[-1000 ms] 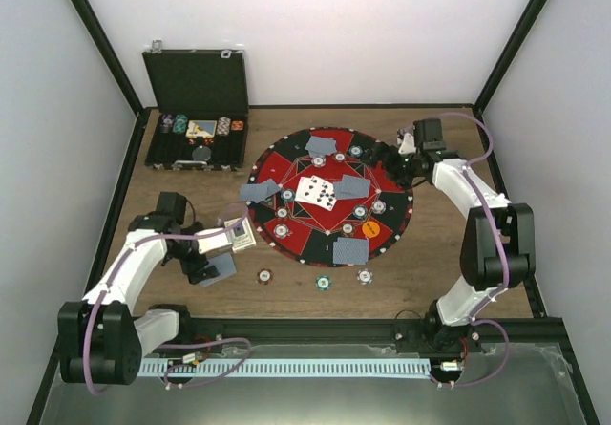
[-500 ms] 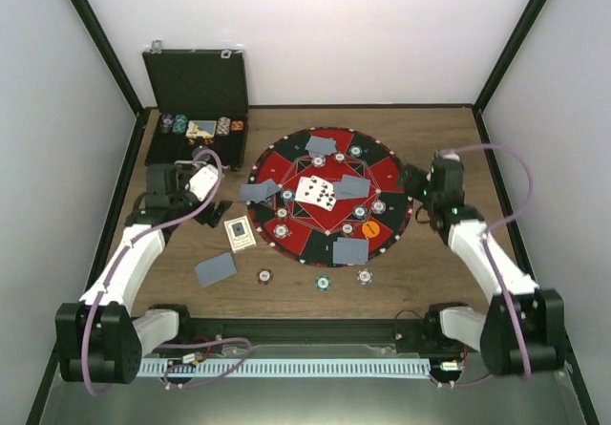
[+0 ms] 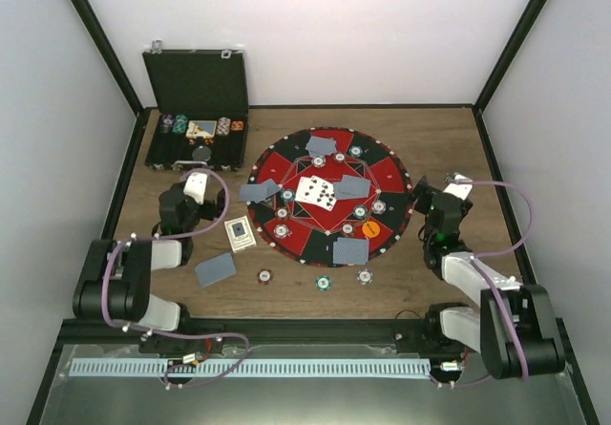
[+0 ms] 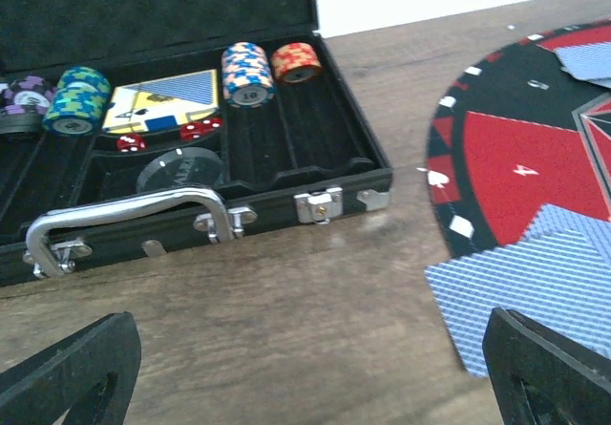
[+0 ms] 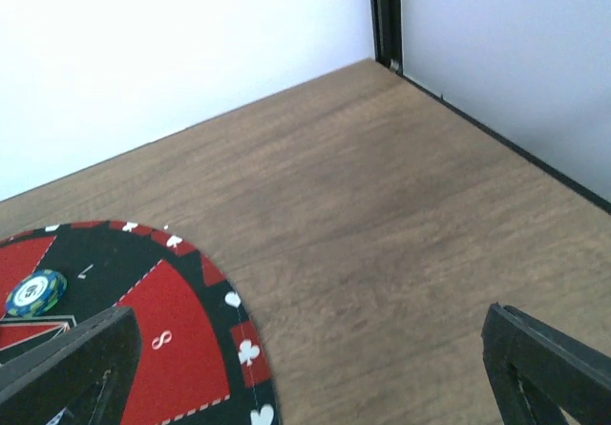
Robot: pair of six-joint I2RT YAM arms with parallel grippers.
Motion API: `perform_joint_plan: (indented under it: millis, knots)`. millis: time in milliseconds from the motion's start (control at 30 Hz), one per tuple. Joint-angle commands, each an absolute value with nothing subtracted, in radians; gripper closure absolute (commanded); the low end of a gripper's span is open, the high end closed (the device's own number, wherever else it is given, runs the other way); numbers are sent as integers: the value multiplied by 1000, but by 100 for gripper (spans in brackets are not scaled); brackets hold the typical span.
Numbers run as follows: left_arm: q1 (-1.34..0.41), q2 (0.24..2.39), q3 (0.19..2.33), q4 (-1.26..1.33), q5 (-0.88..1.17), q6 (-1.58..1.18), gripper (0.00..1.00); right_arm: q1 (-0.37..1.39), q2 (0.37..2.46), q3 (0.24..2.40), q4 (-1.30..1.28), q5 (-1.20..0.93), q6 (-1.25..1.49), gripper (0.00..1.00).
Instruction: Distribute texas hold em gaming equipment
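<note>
Cropping left pincer (image 4: 310, 375) tips | grey-blue card (image 4: 535, 301) edge-cut | case (image 4: 272, 217) clipped

Overhead view, low wrist views, mat (image 3: 386, 173) shared

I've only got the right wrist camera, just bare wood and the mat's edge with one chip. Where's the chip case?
Observer: The black case stands open at the far left corner of the table, left of the round mat.
Operator: Any chips off the mat?
Observer: Three poker chips lie on the table along the mat's near edge.
Operator: Is the left claw holding anything?
Observer: No, the left claw is open and empty, facing the case.
</note>
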State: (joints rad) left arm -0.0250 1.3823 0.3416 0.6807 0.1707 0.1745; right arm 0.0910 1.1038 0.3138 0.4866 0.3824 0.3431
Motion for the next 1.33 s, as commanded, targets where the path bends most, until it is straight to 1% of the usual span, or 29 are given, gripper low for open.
perform_joint_plan:
  millis: [0, 33, 100, 133, 200, 233, 333, 400, 467, 533, 567, 633, 800, 1300]
  knots:
    - [-9, 1493, 336, 1001, 96, 106, 0, 83, 1195, 271, 828, 434, 239, 0]
    - [-4, 1496, 359, 967, 94, 103, 0, 83, 1224, 263, 874, 427, 230, 0]
    - [3, 1504, 348, 1007, 68, 83, 0, 83, 1292, 252, 962, 408, 210, 0]
    - [5, 1515, 306, 1071, 51, 71, 0, 83, 1324, 243, 1010, 399, 198, 0]
    - [6, 1569, 199, 1338, 42, 66, 0, 83, 1374, 226, 1110, 384, 159, 0]
    - [5, 1575, 167, 1420, 43, 67, 0, 83, 1385, 222, 1131, 365, 154, 0]
    - [3, 1536, 183, 1330, 11, 56, 0, 82, 1448, 205, 1238, 346, 131, 0]
    - [3, 1563, 216, 1309, -4, 48, 0, 81, 1471, 225, 1225, 242, 86, 0]
    - [3, 1550, 283, 1153, -17, 41, 0, 81, 1553, 217, 1332, 147, 33, 0]
    - [14, 1562, 273, 1202, -6, 32, 0, 68, 1542, 229, 1267, 121, 49, 0]
    - [14, 1560, 274, 1191, -6, 32, 0, 64, 1554, 223, 1305, 121, 47, 0]
    - [14, 1554, 280, 1170, -11, 31, 0, 63, 1541, 229, 1274, 117, 52, 0]
    - [14, 1558, 277, 1184, -10, 31, 0, 63, 1546, 215, 1315, 121, 46, 0]
    - [14, 1558, 278, 1181, -16, 30, 0, 63, 1542, 218, 1300, 120, 48, 0]
